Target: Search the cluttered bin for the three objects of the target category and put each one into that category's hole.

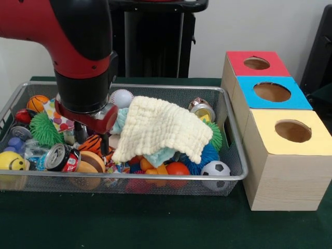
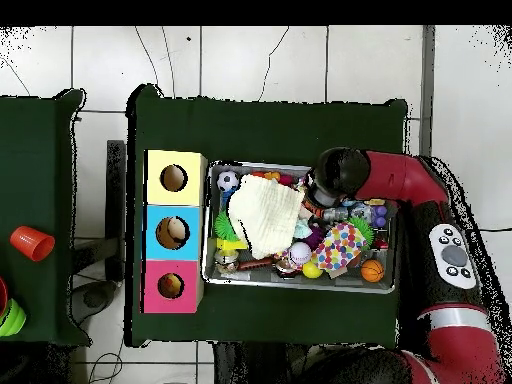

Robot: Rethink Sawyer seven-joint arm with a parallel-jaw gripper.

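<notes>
The wire mesh bin [image 1: 236, 177] is full of toys, with a pale yellow cloth [image 1: 158, 127] lying over its middle. My gripper [image 1: 92, 141] is down among the clutter left of the cloth, at an orange and black striped toy [image 1: 93, 144]; its grip is hidden. Small orange figures [image 1: 154, 168] peek out under the cloth's near edge. A small yellow thing [image 2: 312, 270] lies near the bin's robot side; I cannot tell what it is. No duck shows clearly. The red-topped box's hole [image 1: 257, 63] is at the far right, also seen in the overhead view [image 2: 170, 286].
Blue-topped [image 1: 272, 92] and yellow-topped [image 1: 293, 130] boxes stand in a row with the red one, right of the bin. The bin also holds a soda can [image 1: 59, 157], a smiley ball [image 1: 11, 161], a soccer ball [image 1: 215, 168], spiky balls [image 1: 44, 128] and a basketball [image 1: 37, 102].
</notes>
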